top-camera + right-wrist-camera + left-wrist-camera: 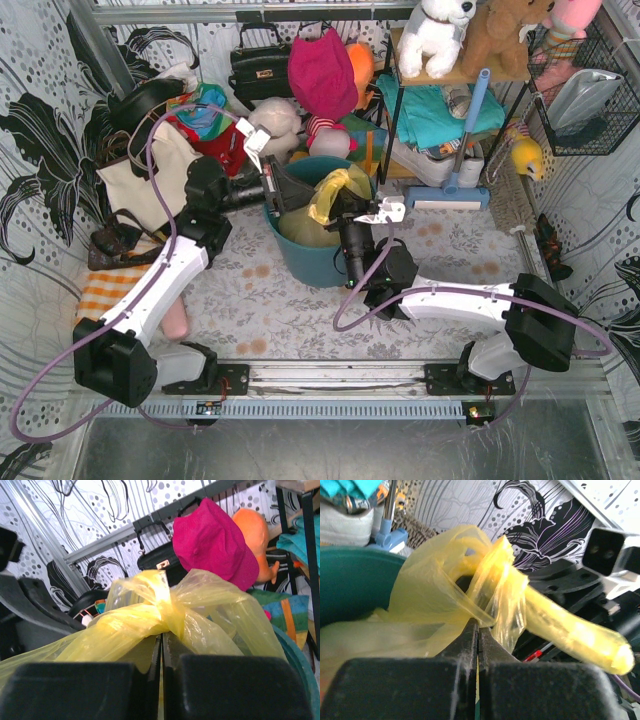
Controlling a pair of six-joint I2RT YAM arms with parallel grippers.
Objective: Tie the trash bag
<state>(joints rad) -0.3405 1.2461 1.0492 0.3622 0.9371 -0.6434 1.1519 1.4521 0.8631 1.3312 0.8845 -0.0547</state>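
Note:
The trash bag (pixel 330 200) is thin yellow plastic and sits in a round teal bin (pixel 310 262) mid-table. My left gripper (pixel 300 198) reaches over the bin's left rim. Its jaws (pixel 479 626) are shut with a fold of the yellow film pinched at their tips. That fold wraps round a twisted flap (pixel 580 637) stretching away to the lower right. My right gripper (pixel 343 208) comes in from the right. It is shut (pixel 162 636) on the bag just under a knot-like crossing (pixel 170 612) of the two flaps.
Left of the bin lies a cream tote bag (pixel 150 180), and behind the bin a black handbag (pixel 260 70), a magenta hat (pixel 322 75) and soft toys. A shelf with a blue-handled tool (pixel 465 150) stands at back right, and a wire basket (pixel 590 90) hangs on the right wall.

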